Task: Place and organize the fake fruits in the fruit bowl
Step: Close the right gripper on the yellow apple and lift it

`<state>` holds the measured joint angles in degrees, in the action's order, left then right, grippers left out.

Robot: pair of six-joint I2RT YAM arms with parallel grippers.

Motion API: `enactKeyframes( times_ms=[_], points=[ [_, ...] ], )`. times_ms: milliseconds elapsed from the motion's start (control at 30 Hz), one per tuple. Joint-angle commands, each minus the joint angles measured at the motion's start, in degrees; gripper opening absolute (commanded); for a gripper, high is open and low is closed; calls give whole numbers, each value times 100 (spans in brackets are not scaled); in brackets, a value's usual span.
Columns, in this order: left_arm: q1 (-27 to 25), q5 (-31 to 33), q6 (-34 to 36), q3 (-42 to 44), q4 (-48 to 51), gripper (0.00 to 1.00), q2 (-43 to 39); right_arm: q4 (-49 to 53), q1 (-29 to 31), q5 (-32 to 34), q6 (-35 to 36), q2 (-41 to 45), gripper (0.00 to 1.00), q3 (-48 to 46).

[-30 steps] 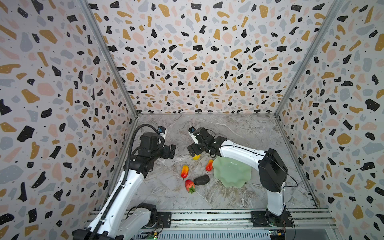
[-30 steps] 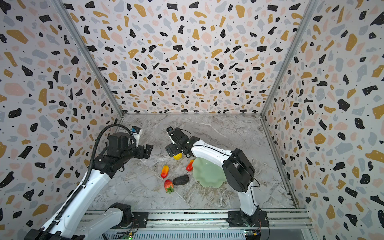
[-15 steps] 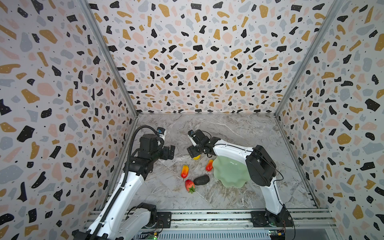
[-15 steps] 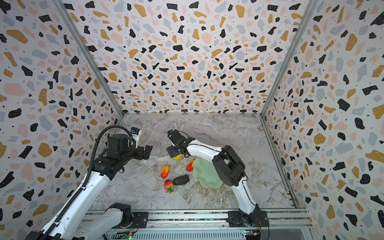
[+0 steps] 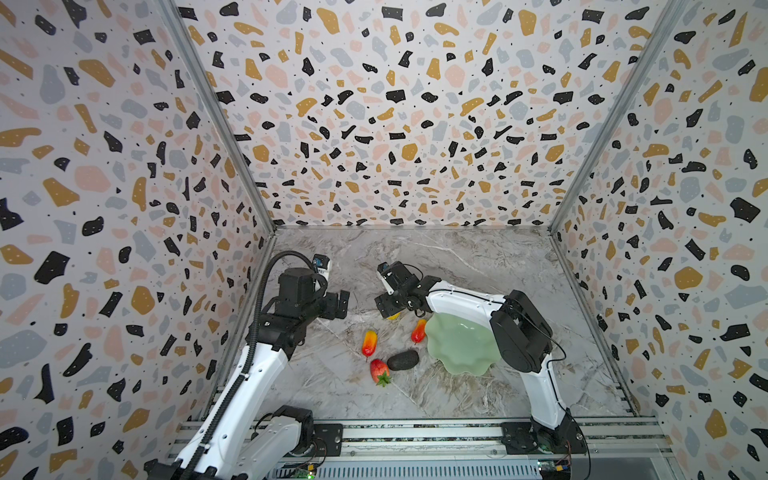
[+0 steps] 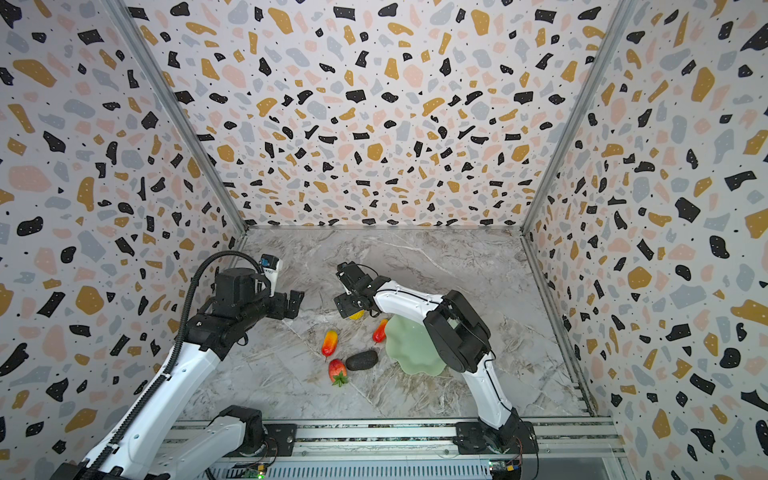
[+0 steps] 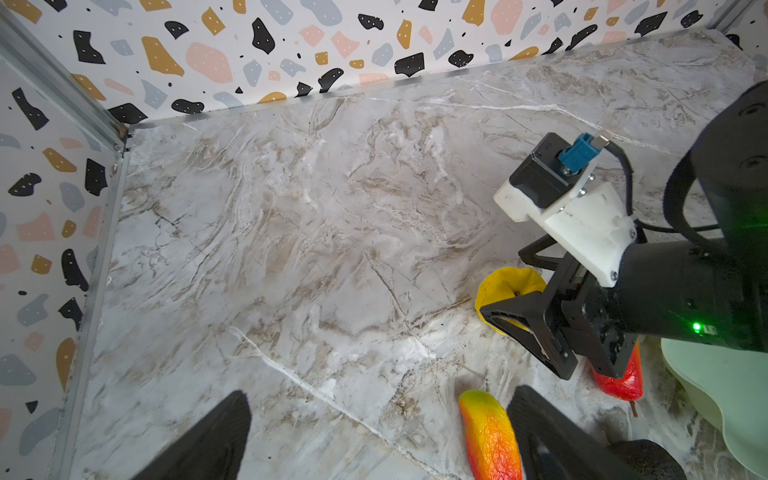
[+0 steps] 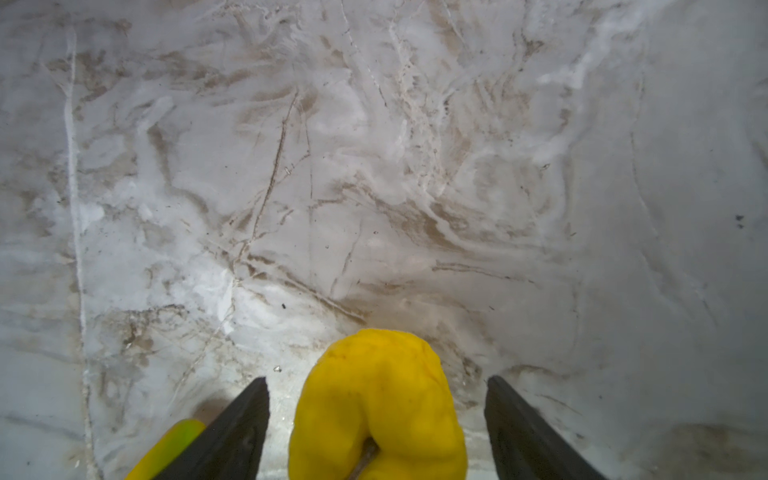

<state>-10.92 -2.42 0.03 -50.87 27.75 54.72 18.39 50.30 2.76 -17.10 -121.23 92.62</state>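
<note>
- Speckled terrazzo walls [image 5: 395,124] box in a marbled counter [image 5: 457,266]. All five fake fruits [image 6: 361,360] lie on it, and no fruit shows in the fruit bowl [image 5: 457,349], the pale green scalloped dish partly under the right arm [image 5: 469,295].
- Right fingers [image 8: 241,432] are down at the counter and straddle the yellow fruit [image 8: 378,407], parted, with a gap on each side in the right wrist view; nothing is gripped.
- That yellow fruit sits near the bowl's far rim, with one red-to-yellow fruit [image 5: 419,331] between it and the bowl, just beside the rim.
- Step in hand, by my reading: closing on the yellow fruit. It looks roughly centred, so an even, gentle squeeze across its widest part should hold it. A round, lobed shape may slip out if pinched near its end.
- One finger stands just beside that red-to-yellow fruit, so lifting straight up before swinging to the bowl should avoid knocking it.
- Left fingers [image 7: 208,449] hover spread wide and empty. The other red-to-yellow fruit [image 5: 369,343], the strawberry [image 5: 378,370] and the dark oval fruit [image 5: 403,359] lie apart from them, in front.
</note>
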Motion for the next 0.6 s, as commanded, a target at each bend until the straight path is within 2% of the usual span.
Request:
enactKeyframes(
  times_ms=[0,100,167,333,567],
  points=[
    [46,-10,57,77,-248,100,12,-88,-13,-22,-130,37,79,-120],
    [55,-48,52,77,-254,99,21,-133,-20,-22,-132,83,74,-165],
    [55,-49,45,77,-261,100,22,-121,-13,-22,-124,123,67,-165],
    [63,-66,56,69,-266,100,31,-26,-12,37,-44,341,61,-165],
    [65,-135,58,64,-297,100,82,292,-129,111,242,1636,54,-413]
  ],
)
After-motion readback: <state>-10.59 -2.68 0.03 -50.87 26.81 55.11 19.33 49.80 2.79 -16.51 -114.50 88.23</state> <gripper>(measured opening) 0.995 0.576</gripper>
